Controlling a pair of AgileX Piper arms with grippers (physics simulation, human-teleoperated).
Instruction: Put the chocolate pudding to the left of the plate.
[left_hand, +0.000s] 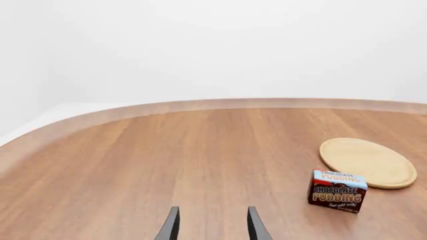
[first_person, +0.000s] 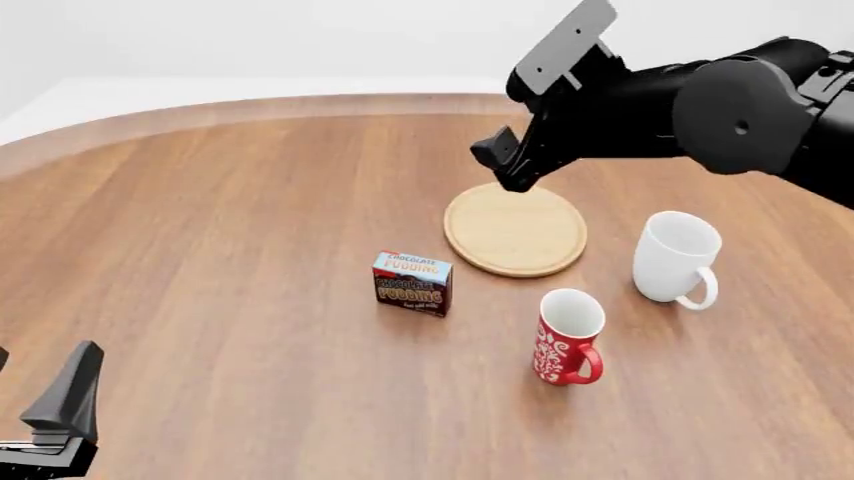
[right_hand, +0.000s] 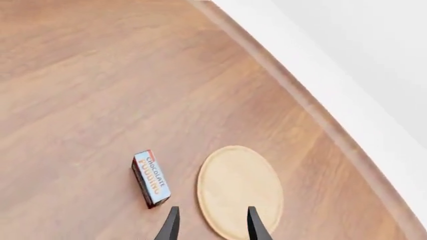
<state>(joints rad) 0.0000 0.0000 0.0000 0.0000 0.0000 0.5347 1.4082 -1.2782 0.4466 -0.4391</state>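
The small dark brown chocolate pudding carton (first_person: 411, 284) stands upright on the wooden table (first_person: 227, 250), just left of and nearer than the round light-tan wooden plate (first_person: 515, 229). Only the front view shows 2 mugs, 1 white (first_person: 674, 257), 1 red patterned (first_person: 567, 338). The right gripper (right_hand: 211, 223) hovers above the plate, parted and empty; the left gripper (left_hand: 211, 223), near left, likewise.

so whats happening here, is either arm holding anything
Neither arm holds anything. The chocolate pudding stands upright on the table, left of the plate and a bit nearer the arms, close to its rim. The right end effector hangs open in the air above the plate's far edge. The left end effector sits open and low at the near left, well away from the carton. A white mug and a red mug stand to the right.
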